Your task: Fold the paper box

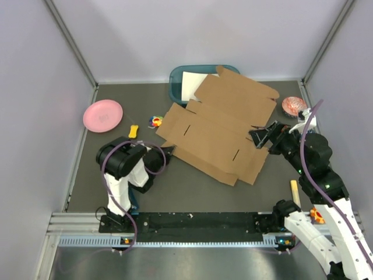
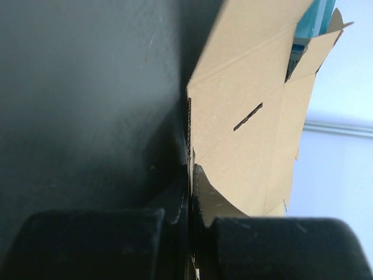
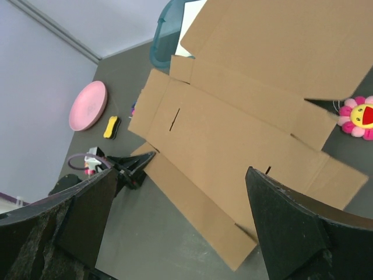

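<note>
At the box's (image 1: 215, 131) left corner, the left end effector (image 1: 169, 152) pinches its edge. The right end effector (image 1: 260, 135), spread wide, sits just beside the box's right edge.

Overhead camera looked down from six o'clock; both wrist cameras shared the paper box (image 1: 215, 131), the left pressed close at eight o'clock.

One paper box (image 1: 215, 137) lies on the worktop (image 1: 192, 192). Behind the box is one teal bin (image 1: 176, 79) holding one white sheet (image 1: 191, 85). Left of the box are one pink plate (image 1: 103, 115), one yellow piece (image 1: 133, 130) and one small multicoloured toy (image 1: 155, 121). Right of it are one pink flower toy (image 1: 294, 106) and one wooden stick (image 1: 295, 192). There are two hands, the left hand (image 1: 168, 153) and the right hand (image 1: 260, 135), one at each end of the box.
</note>
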You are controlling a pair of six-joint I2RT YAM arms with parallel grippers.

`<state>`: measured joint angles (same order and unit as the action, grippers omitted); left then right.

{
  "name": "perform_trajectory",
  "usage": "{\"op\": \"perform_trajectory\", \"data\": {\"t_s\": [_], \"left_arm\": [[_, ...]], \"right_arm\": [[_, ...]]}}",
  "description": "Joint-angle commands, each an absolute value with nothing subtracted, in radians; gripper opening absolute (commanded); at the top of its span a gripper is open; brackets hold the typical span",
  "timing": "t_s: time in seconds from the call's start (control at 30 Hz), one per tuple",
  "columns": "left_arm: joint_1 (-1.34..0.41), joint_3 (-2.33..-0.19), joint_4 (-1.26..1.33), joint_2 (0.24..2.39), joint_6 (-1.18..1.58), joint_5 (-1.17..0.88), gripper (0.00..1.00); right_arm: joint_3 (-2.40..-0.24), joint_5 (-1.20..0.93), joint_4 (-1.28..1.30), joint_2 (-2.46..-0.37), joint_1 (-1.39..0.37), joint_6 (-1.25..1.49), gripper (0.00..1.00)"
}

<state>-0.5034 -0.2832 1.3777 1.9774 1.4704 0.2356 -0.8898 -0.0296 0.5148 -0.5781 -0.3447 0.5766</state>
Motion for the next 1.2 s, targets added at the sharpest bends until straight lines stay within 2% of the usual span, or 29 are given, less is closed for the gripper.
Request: {"op": "perform_trajectory", "data": {"t_s": [0.0, 0.03, 0.07, 0.1, 0.13, 0.17, 0.2, 0.4, 0.57, 0.73, 0.9, 1.0, 1.17], "left_arm": [[-0.425, -0.259, 1.506, 1.838, 1.357, -0.052, 0.00], [-0.414, -0.312, 1.251, 1.772, 1.309, -0.093, 0.00], [-0.416, -0.355, 1.101, 1.638, 1.248, -0.136, 0.00], [-0.420, -0.414, 0.896, 1.575, 1.104, -0.202, 0.00], [-0.432, -0.557, 0.572, 1.483, 1.027, -0.243, 0.00], [-0.446, -0.628, 0.435, 1.456, 0.952, -0.256, 0.00], [-0.455, -0.741, 0.341, 1.433, 0.843, -0.287, 0.00], [-0.463, -0.958, -0.041, 1.276, 0.695, -0.376, 0.00], [-0.416, -1.118, -0.159, 1.189, 0.631, -0.409, 0.00], [-0.322, -1.448, -0.326, 1.273, 0.580, -0.521, 0.00], [-0.316, -1.840, -0.423, 1.449, 0.607, -0.916, 0.00], [-0.316, -1.945, -0.407, 1.486, 0.659, -1.006, 0.00], [-0.313, -1.983, -0.347, 1.442, 0.719, -1.046, 0.00]], "right_arm": [[-0.897, -0.020, 0.463, -0.588, -0.347, 0.568, 0.93], [-0.902, -0.024, 0.459, -0.588, -0.348, 0.566, 0.93], [-0.908, -0.025, 0.459, -0.588, -0.348, 0.566, 0.93], [-0.916, -0.026, 0.460, -0.588, -0.350, 0.555, 0.93], [-0.932, -0.028, 0.460, -0.584, -0.348, 0.551, 0.93], [-0.942, -0.025, 0.465, -0.580, -0.348, 0.539, 0.93], [-0.956, -0.017, 0.466, -0.575, -0.348, 0.535, 0.93], [-1.003, -0.018, 0.480, -0.543, -0.348, 0.515, 0.93], [-1.040, -0.048, 0.488, -0.522, -0.348, 0.522, 0.93], [-1.074, -0.077, 0.500, -0.492, -0.348, 0.520, 0.93], [-1.097, -0.159, 0.509, -0.480, -0.348, 0.502, 0.93], [-1.120, -0.178, 0.529, -0.474, -0.348, 0.488, 0.93], [-1.150, -0.184, 0.546, -0.450, -0.348, 0.451, 0.94]]}}
